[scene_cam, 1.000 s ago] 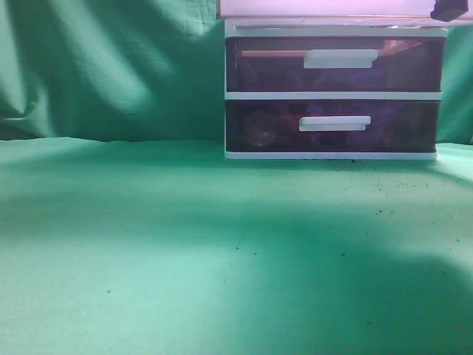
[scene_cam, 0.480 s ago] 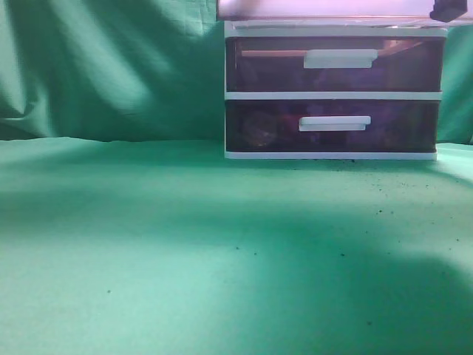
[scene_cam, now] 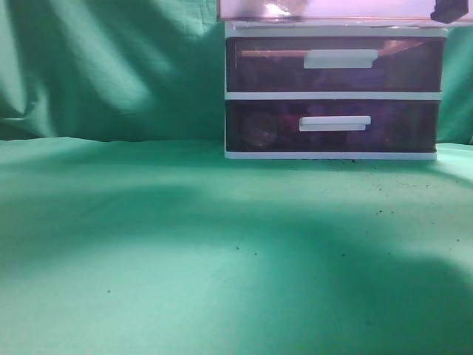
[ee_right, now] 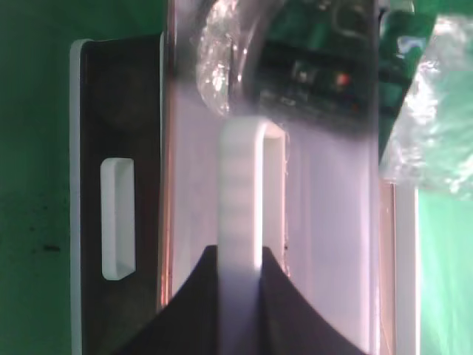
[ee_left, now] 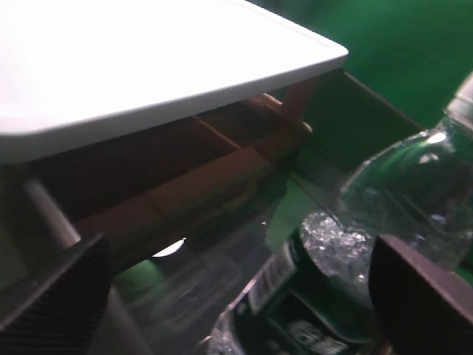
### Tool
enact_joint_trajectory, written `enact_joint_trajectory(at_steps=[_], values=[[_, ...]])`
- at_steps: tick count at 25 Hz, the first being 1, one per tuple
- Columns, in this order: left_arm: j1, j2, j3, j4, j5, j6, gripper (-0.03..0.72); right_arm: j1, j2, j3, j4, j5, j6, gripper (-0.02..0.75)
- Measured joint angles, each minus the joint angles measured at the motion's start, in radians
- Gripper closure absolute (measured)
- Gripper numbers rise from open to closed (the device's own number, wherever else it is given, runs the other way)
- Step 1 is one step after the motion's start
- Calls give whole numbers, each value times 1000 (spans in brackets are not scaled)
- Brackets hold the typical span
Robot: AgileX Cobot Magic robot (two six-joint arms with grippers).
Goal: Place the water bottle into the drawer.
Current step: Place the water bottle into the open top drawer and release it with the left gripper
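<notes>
Bottle held over the pulled-out top drawer

On the left, the left claw shows only its two dark fingers at the lower corners of its wrist view, set wide apart with the clear water bottle lying between them — whether they press on it I cannot tell. The bottle hangs just under the cabinet's white top, above the reddish drawer. In the exterior view the cabinet stands at the back of the green table, its pink top drawer pulled forward. Right of that, the right claw is clamped on the drawer's white bar handle — bottle behind the front panel.
</notes>
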Motion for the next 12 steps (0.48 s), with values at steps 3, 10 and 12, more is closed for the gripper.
enact_joint_trajectory(at_steps=[3,10,12], values=[[-48,33,-25,-46,0,56,105,0,0,0,0,0,0,641],[-154,129,-144,-87,28,167,105,2,0,0,28,6,0,641],[-157,138,-170,-87,32,175,105,2,0,0,30,6,0,641]])
